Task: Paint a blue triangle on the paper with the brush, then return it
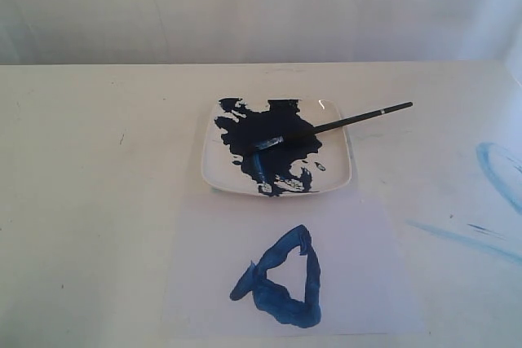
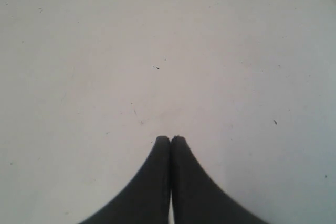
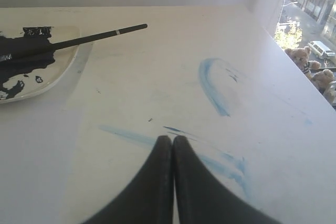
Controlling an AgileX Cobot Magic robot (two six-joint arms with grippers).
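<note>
painting and return both look done, so i judge you need only keep both arms clear. the left gripper (image 2: 170,139) hangs clenched, empty, over matte cream table (image 2: 157,51). mid-table the glossy square plate (image 1: 218,167) holds a navy paint splash (image 1: 261,132); in front of it the blue triangle (image 1: 285,309), thick and blobby, sits on thin pale paper (image 1: 367,283). the slim black brush (image 1: 351,121) lies across the plate, handle past its rim. the right gripper (image 3: 172,138), clenched on nothing, hangs above faint blue streaks (image 3: 210,85).
</note>
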